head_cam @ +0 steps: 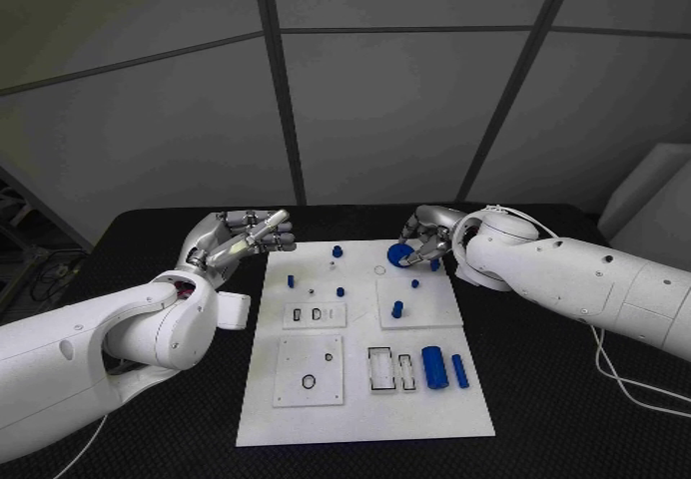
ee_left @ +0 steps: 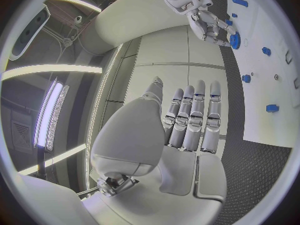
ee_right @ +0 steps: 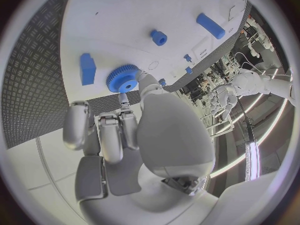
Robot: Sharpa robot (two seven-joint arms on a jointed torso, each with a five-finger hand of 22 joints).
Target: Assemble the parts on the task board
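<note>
The white task board [head_cam: 360, 409] lies in the middle of the black table. My right hand [head_cam: 432, 242] hovers over the board's far right part and pinches a blue gear [head_cam: 400, 253] between thumb and finger; the right wrist view shows the gear [ee_right: 122, 78] at the fingertips, just above the board [ee_right: 125, 15]. My left hand [head_cam: 248, 237] hangs over the table beside the board's far left corner, fingers held out nearly straight with nothing in them. The left wrist view shows that hand [ee_left: 187, 120] and, beyond it, the right hand [ee_left: 203, 15] with the gear [ee_left: 235, 40].
On the board lie a thick blue cylinder [head_cam: 432, 366] and a blue bar [head_cam: 459, 370] near the front right, and several small blue pegs [head_cam: 397, 310] farther back. White inset plates [head_cam: 310, 370] sit on its left half. A blue block [ee_right: 87, 68] lies near the gear.
</note>
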